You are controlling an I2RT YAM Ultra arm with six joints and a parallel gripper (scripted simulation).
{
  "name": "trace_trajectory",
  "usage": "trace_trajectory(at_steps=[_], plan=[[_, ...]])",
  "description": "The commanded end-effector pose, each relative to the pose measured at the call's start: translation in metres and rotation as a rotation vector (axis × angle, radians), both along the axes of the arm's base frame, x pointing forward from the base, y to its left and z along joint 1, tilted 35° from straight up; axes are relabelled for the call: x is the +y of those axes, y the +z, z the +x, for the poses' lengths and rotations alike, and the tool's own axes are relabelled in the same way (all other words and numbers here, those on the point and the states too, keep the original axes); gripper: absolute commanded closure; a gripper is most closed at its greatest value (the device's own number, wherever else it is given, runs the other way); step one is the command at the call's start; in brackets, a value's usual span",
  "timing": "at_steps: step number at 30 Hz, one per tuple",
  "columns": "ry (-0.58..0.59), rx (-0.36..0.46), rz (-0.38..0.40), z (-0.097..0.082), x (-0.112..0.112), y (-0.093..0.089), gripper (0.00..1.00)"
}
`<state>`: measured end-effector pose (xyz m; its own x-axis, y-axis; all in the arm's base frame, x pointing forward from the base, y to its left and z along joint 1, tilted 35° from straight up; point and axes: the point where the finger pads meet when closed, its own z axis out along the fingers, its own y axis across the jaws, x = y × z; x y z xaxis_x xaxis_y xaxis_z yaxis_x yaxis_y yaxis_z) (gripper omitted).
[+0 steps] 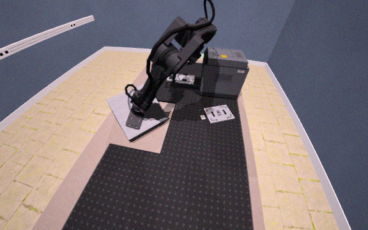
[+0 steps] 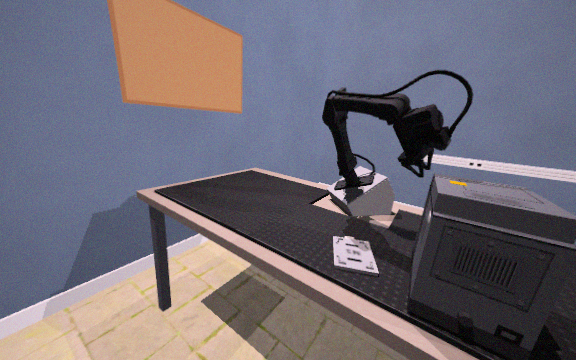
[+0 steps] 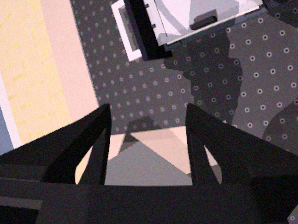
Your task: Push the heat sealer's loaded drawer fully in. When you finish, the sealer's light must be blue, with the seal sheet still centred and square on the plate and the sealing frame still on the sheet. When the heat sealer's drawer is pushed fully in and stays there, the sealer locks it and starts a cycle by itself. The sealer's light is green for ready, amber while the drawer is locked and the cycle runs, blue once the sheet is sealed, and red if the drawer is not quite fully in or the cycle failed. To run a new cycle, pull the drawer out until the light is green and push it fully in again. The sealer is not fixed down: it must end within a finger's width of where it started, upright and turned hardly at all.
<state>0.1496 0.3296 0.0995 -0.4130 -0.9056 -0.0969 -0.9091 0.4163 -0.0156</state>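
The grey heat sealer [image 1: 223, 73] stands at the far end of the black mat; it also shows in the exterior view [image 2: 488, 255]. Its drawer [image 1: 182, 79] is pulled out to the left and carries a white sheet with a frame on it. A green light [image 1: 204, 55] shows at the sealer's top left corner. My gripper [image 2: 414, 169] hangs in the air above the drawer side of the sealer, partly open and empty. In the wrist view the fingers point down at the mat, with the drawer [image 3: 193, 3] and its dark front panel [image 3: 140, 19] ahead, apart from the fingers.
A white printed card [image 1: 219, 114] and a small tag [image 1: 202, 117] lie on the mat in front of the sealer. The arm's grey base plate [image 1: 137, 116] sits at the left. The table edge runs close along the sealer's right side.
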Motion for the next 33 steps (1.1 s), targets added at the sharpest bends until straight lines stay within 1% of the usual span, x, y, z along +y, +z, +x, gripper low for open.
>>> trace_trajectory(at_steps=[1, 3, 4, 5, 6, 8, 9, 11, 12, 13, 14, 16, 33], plan=[[0.089, 0.028, -0.02, -0.022, 0.009, 0.004, 0.55], [0.075, 0.016, 0.014, -0.029, 0.009, 0.016, 0.55], [0.074, 0.027, -0.015, -0.036, 0.001, 0.007, 0.55], [0.074, 0.032, -0.026, -0.04, -0.002, 0.003, 0.55], [0.117, 0.022, -0.003, -0.04, 0.008, 0.015, 0.55], [0.117, 0.022, -0.003, -0.04, 0.008, 0.015, 0.55], [0.144, 0.042, -0.053, -0.044, 0.007, 0.002, 0.55], [0.194, 0.055, -0.083, -0.052, 0.006, 0.001, 0.55], [0.194, 0.055, -0.083, -0.056, 0.006, 0.001, 0.55], [0.195, 0.043, -0.05, -0.06, 0.006, 0.012, 0.55], [0.183, 0.044, -0.049, -0.064, 0.005, 0.012, 0.55], [0.179, 0.058, -0.09, -0.073, -0.007, 0.001, 0.55], [0.184, 0.055, -0.081, -0.072, -0.004, 0.001, 0.55]])
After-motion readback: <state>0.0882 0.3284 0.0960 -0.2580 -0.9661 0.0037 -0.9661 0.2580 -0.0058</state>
